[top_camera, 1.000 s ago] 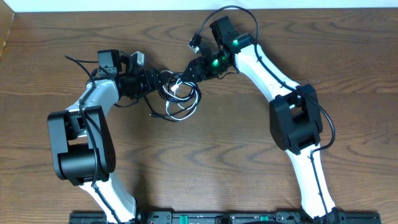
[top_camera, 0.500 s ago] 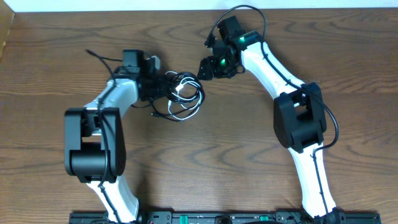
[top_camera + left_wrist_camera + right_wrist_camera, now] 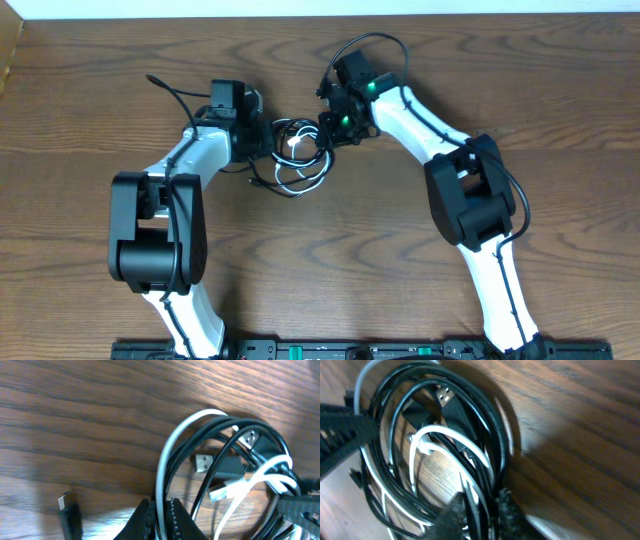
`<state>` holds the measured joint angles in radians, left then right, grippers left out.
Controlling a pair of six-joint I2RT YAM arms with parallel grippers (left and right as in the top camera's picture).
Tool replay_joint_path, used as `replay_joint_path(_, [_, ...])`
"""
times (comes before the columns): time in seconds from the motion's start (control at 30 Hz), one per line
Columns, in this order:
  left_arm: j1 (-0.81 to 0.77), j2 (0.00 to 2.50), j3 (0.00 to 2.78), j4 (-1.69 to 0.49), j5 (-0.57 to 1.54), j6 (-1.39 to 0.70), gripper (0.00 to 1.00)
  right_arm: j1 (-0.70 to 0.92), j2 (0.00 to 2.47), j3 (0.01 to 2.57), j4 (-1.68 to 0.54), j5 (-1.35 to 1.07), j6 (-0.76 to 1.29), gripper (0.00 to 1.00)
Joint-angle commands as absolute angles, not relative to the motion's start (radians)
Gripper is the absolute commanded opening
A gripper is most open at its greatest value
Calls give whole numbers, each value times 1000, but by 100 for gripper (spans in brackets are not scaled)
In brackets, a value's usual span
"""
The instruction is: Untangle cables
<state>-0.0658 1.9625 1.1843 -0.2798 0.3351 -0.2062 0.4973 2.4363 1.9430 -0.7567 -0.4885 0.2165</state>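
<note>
A tangle of a black cable [image 3: 312, 170] and a white cable [image 3: 293, 144] lies looped together on the wooden table, between my two grippers. The left gripper [image 3: 268, 140] sits at the tangle's left edge, and in the left wrist view it [image 3: 161, 510] is shut on the white cable [image 3: 167, 455] and a black strand. On the tangle's right edge my right gripper [image 3: 326, 131] is shut on several strands of the cables [image 3: 485, 505]. Metal plugs [image 3: 202, 462] lie inside the loops. A black plug end [image 3: 67, 510] lies loose to the left.
The brown wooden table [image 3: 330, 260] spreads round the tangle. A thick black wire [image 3: 165, 88] loops off the left arm, another [image 3: 375, 40] arches over the right arm. The table's far edge [image 3: 300, 12] runs close behind the arms.
Both grippers have closed on the tangle. The left arm slid right to the tangle's left edge. The right gripper pulled back, then came in to the right edge. The tangle shifted slightly right.
</note>
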Motion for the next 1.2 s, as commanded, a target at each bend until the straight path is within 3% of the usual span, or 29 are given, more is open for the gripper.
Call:
replay_joint_path(0.0, [-28, 1943, 1206, -275, 446, -185, 11, 520, 2440, 1914, -746, -469, 229, 1])
replay_joint_path(0.13, [20, 1942, 1211, -258, 707, -106, 13, 520, 2428, 1944, -735, -593, 118, 1])
replay_joint_path(0.27, [80, 1942, 1211, -236, 949, -78, 34, 511, 2394, 1966, -731, -635, 87, 1])
replay_joint_path(0.37, [122, 1942, 1211, -226, 1040, -80, 38, 511, 2376, 1966, -726, -635, 72, 1])
replay_joint_path(0.5, [134, 1942, 1210, -240, 973, -81, 40, 513, 2376, 1966, -730, -635, 65, 1])
replay_joint_path(0.73, [81, 1942, 1209, -283, 795, -84, 63, 513, 2376, 1966, -744, -583, 101, 1])
replay_joint_path(0.83, [44, 1942, 1209, -284, 742, -64, 62, 513, 2376, 1966, -770, -548, 108, 1])
replay_joint_path(0.87, [33, 1942, 1209, -287, 699, -64, 62, 514, 2376, 1966, -778, -547, 108, 3])
replay_joint_path(0.97, [-2, 1942, 1209, -303, 565, -65, 61, 517, 2376, 1965, -805, -503, 107, 32])
replay_joint_path(1.03, [-18, 1942, 1209, -303, 552, -64, 61, 520, 2376, 1966, -817, -472, 81, 36])
replay_joint_path(1.17, [-24, 1942, 1211, -310, 552, -64, 64, 520, 2347, 1966, -826, -508, -12, 35])
